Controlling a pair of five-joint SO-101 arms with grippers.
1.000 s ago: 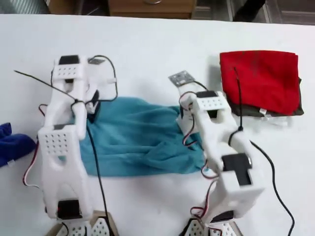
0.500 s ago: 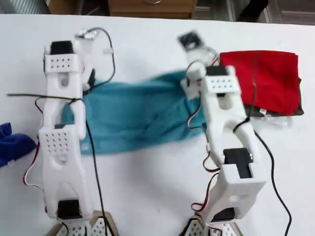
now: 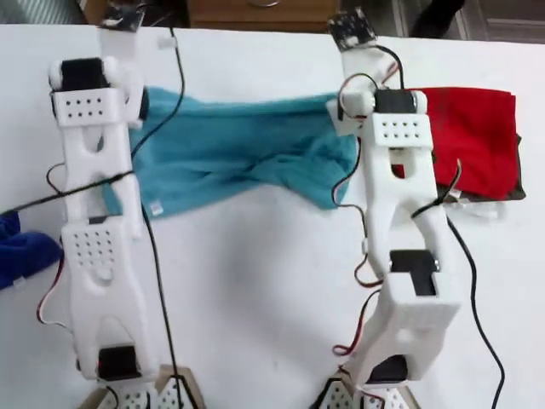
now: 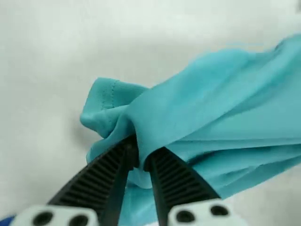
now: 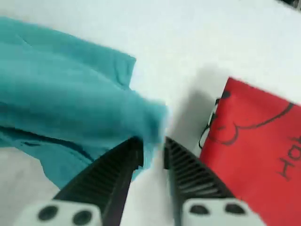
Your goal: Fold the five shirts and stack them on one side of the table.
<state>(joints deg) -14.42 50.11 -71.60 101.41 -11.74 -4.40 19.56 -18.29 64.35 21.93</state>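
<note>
A teal shirt (image 3: 238,153) is stretched between my two arms over the far half of the table. My left gripper (image 4: 140,157) is shut on one bunched end of the teal shirt (image 4: 221,122); in the high view it sits at the far left (image 3: 140,102). My right gripper (image 5: 153,148) is open at the other end of the teal shirt (image 5: 70,94), at the far middle (image 3: 345,128). A folded red shirt (image 3: 473,141) lies on a dark folded one (image 3: 477,198) at the far right. The red shirt (image 5: 256,146) lies just beside my right gripper.
A dark blue shirt (image 3: 21,251) lies crumpled at the left edge. The white table (image 3: 255,290) is bare in the near middle between the arm bases. Cables trail from both arms. Wooden furniture (image 3: 260,13) stands beyond the far edge.
Both arms have stretched away toward the far edge, dragging the teal shirt with them from the middle of the table. The shirt is now pulled out longer between them.
</note>
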